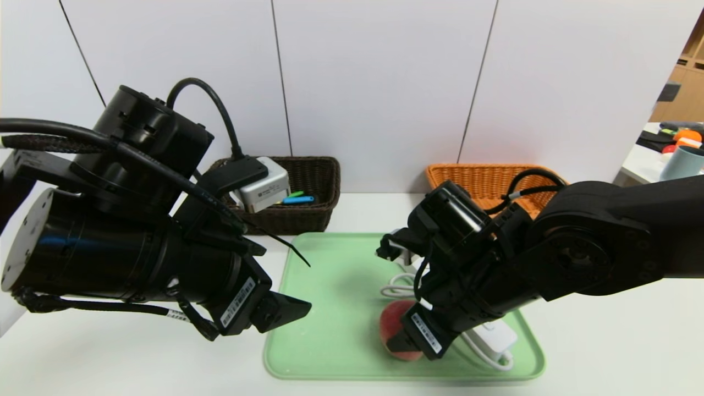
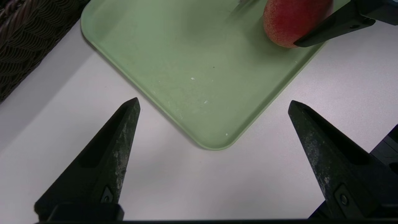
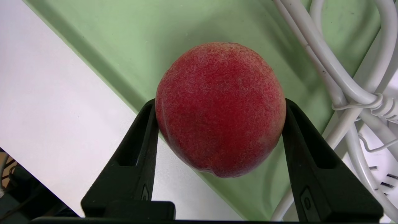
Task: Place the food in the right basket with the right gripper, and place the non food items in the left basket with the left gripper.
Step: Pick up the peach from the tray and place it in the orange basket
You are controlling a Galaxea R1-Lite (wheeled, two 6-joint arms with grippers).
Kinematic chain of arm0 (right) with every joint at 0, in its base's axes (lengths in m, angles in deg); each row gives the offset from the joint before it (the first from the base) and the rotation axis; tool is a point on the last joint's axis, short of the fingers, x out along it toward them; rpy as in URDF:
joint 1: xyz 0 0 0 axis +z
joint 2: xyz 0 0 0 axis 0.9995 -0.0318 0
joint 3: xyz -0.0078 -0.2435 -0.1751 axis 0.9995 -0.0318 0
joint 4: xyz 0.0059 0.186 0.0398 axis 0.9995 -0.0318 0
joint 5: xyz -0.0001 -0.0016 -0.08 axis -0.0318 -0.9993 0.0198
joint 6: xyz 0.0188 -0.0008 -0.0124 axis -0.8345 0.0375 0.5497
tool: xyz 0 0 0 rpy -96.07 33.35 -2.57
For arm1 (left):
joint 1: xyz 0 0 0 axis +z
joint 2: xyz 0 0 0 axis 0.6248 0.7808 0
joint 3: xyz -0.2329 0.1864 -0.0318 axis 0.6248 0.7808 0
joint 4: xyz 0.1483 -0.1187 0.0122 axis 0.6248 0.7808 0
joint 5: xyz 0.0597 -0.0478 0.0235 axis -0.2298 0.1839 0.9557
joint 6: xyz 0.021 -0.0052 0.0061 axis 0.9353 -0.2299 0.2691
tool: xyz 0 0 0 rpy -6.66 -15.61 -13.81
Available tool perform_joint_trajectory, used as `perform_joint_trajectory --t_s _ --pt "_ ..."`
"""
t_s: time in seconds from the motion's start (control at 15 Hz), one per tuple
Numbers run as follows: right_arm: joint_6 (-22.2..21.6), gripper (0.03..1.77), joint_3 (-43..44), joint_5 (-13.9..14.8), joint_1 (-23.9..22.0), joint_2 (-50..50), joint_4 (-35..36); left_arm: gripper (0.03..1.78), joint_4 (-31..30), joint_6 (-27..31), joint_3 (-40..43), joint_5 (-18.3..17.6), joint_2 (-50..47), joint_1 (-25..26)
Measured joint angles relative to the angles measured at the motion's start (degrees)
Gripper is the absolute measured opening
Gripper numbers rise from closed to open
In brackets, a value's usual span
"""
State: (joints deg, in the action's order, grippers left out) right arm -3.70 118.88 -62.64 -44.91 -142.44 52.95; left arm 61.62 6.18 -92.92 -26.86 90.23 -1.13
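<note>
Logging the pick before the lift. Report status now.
Right gripper shut on the peach, low on the green tray. Left gripper open, idle over the tray's near left corner. White power strip beside the peach; orange basket behind.

In the head view the right arm covers most of the red round peach (image 1: 394, 322) and much of the white power adapter with its coiled cord (image 1: 495, 336) near the pale green plastic tray's (image 1: 330, 308) front right corner. The orange wicker basket (image 1: 473, 179) is half hidden.
</note>
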Motion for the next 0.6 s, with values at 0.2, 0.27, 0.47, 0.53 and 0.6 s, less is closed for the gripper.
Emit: perform_joint_trajectory --t_s 0.2,0.27,0.47,0.53,0.6 --pt "-0.41 1.12 -0.05 -0.12 0.04 0.69 1.04 1.69 0.02 0.01 -0.16 0.02 -0.2 0.0" --pt "-0.57 1.12 0.04 -0.17 0.0 1.57 2.3 1.69 0.02 0.01 -0.2 0.0 -0.39 0.0" --pt "-0.8 1.12 0.2 1.76 -0.68 5.0 8.13 1.69 0.0 0.01 -0.3 0.0 -0.83 0.0" --pt "-0.83 1.12 0.28 3.61 -1.43 6.12 10.67 1.69 0.02 0.01 -0.35 0.0 -0.89 0.0" --pt "-0.85 1.12 0.32 5.51 -2.3 7.09 13.28 1.69 0.07 0.01 -0.35 0.0 -0.98 0.0"
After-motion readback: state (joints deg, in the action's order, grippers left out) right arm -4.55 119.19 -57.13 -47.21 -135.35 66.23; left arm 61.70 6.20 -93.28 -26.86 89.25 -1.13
